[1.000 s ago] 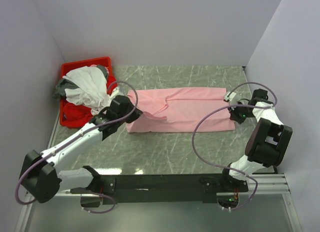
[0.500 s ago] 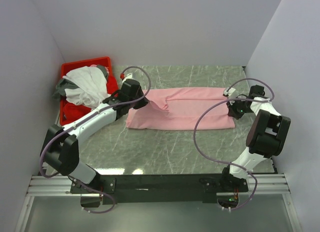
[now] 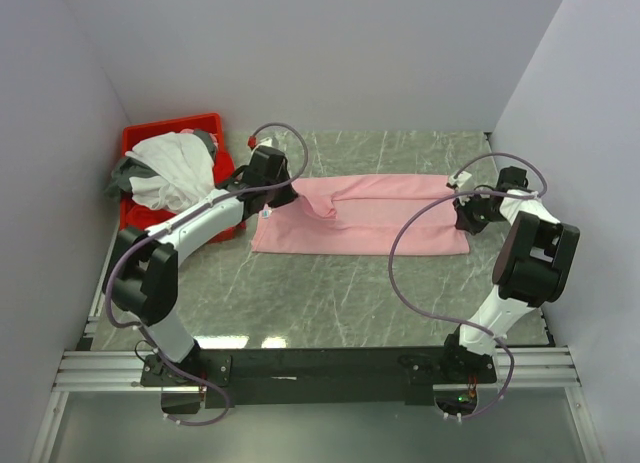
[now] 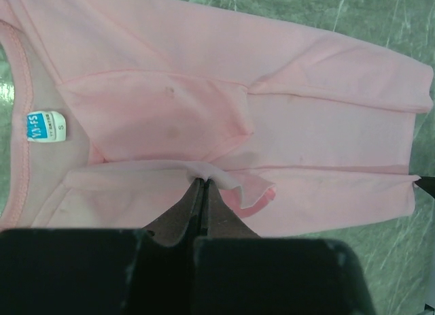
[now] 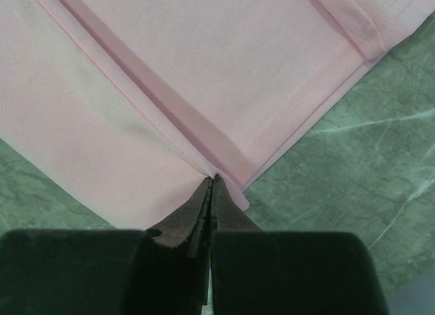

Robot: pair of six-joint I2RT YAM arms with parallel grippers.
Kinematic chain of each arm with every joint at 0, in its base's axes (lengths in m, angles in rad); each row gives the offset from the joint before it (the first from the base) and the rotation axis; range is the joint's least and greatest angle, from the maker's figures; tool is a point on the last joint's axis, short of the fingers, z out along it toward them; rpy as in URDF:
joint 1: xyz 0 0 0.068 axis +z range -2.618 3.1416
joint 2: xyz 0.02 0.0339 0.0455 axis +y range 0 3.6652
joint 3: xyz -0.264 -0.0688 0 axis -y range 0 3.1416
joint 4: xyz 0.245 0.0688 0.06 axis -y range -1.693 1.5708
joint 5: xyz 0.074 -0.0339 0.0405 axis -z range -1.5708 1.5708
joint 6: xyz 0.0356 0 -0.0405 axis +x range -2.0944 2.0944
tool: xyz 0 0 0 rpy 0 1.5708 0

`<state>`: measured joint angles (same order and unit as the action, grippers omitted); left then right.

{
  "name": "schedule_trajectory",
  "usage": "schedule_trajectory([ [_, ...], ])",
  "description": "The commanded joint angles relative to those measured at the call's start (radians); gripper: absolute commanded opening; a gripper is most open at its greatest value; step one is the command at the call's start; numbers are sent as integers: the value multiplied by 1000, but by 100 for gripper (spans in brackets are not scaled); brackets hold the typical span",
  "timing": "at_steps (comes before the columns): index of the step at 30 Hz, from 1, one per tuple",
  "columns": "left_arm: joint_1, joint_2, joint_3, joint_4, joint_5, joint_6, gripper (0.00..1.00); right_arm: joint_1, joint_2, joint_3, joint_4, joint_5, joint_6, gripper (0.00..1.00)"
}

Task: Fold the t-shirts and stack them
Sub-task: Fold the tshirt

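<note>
Your light pink cotton t-shirt lies flat on the green marbled table top, folded lengthwise into a long narrow band that runs left to right between the two arms.

Your left gripper sits at the collar end. Its two dark fingers are pressed together with no gap, and a small ridge of pink cloth is pinched between the tips. The fabric puckers there and curls up into a soft lip just to the right of the tips. In the left wrist view the ribbed neckline curves down the left edge. The small blue neck label with white lettering lies inside it, off to the left of the fingers and apart from them.

Your right gripper is at the hem end. Its fingers are also closed tight, clamped partway along that end, on the inner edge of the near flap. From the tips a crisp crease runs away up and to the left. A stitched hem runs up to the right, along the cloth's edge. The knit looks fine and matte, and bare stone shows on both sides of the flap.

At the far left of the table, close beside the pink shirt, you have a rigid red plastic bin. It holds a rumpled heap of white and grey tees that spills over its rim.
</note>
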<state>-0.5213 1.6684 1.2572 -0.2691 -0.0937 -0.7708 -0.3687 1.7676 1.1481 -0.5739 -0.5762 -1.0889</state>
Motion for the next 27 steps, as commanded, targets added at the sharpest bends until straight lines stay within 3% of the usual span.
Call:
schedule_trajectory([
  [1,17,17,73,2,6,33,0,8,7,56,23,2,26,0],
  [27,67,315,330,-58,31,68,0,48,43,87,59,27,96,0],
])
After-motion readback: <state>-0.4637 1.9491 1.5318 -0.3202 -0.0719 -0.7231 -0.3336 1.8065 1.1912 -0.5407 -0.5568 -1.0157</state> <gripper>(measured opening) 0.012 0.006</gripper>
